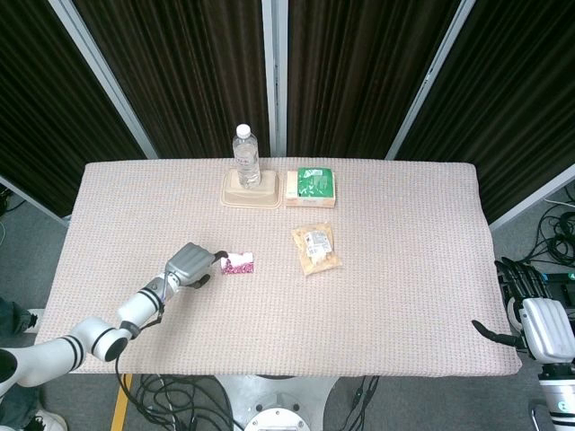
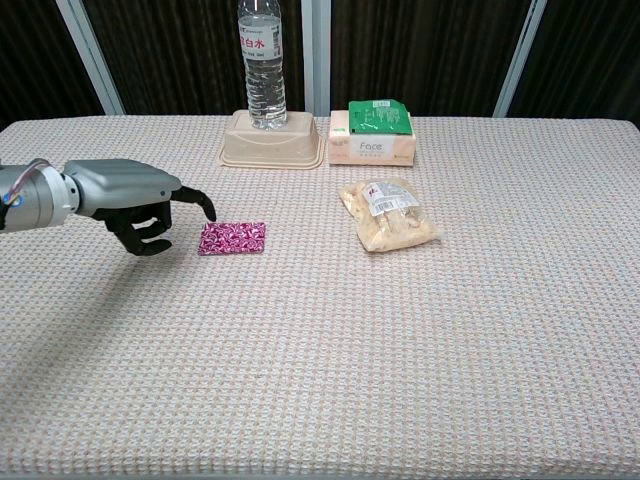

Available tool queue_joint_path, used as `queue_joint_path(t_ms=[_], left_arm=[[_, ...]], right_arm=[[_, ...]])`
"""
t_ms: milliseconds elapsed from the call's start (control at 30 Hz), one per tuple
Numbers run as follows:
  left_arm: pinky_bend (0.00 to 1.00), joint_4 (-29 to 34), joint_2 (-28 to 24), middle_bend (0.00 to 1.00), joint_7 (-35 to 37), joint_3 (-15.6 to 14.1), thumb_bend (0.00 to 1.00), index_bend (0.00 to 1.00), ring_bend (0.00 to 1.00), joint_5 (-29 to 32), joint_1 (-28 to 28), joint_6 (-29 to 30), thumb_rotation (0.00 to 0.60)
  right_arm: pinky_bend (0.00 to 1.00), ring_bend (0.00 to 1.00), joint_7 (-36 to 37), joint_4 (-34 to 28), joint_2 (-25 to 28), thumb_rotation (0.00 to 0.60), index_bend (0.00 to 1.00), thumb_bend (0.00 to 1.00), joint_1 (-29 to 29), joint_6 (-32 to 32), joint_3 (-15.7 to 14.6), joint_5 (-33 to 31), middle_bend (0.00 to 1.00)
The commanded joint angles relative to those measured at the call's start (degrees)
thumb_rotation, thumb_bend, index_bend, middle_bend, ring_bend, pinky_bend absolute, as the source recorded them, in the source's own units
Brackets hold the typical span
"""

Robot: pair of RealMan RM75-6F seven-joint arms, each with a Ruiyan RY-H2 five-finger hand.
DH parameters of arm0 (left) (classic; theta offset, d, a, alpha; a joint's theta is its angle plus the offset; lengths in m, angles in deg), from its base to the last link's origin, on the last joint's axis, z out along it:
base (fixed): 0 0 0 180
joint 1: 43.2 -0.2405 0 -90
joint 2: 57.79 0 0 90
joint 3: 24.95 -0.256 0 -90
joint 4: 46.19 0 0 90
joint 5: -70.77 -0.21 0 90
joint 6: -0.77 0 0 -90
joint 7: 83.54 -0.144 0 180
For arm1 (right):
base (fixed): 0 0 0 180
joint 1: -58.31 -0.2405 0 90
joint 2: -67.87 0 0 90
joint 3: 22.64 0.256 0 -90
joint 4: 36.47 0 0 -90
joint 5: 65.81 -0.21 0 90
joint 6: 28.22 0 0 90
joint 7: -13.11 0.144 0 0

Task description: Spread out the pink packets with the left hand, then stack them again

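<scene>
Chest view: flat glossy pink packets (image 2: 232,238)

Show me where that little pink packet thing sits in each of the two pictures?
Head view: the pink packets lie left of centre, just right of the left hand.
Chest view: the pink packets lie left of centre, beside the same hand.
Shared landmark: the water bottle stands behind them.
</scene>
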Motion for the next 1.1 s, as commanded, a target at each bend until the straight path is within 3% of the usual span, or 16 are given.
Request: queue_joint_path(t_ms=[33, 400, 1100], left_arm=[[1.0, -1.07, 1.26, 0.93, -0.71, 0.47, 0.51, 0.25, 0.91, 1.19, 1.23, -1.04, 0.6], [1.0, -3.08, 2.63, 0.93, -7.77, -0.45, 0.51, 0.25, 0.91, 9.05, 5.41, -7.64, 0.6], [1.0, 13.64, -3.39, 0.92, -24.28, -7.02, 0.51, 0.25, 0.91, 23.54, 9.46, -2.61, 0.6]], right_arm=[[0.0, 0.0, 0.14, 0.16, -0.07, 0.488, 0.09, 0.06, -0.06, -0.28, 0.01, -0.32, 0.05], [0.0, 0.0, 0.95, 1.08, -0.09, 0.49, 0.09, 0.06, 0.15, -0.68, 0.02, -1.29, 0.06], [0.0, 0.0, 1.71, 1.73, -0.26, 0.487, 0.09, 0.06, 0.34, -0.65, -0.07, -1.28, 0.06]])
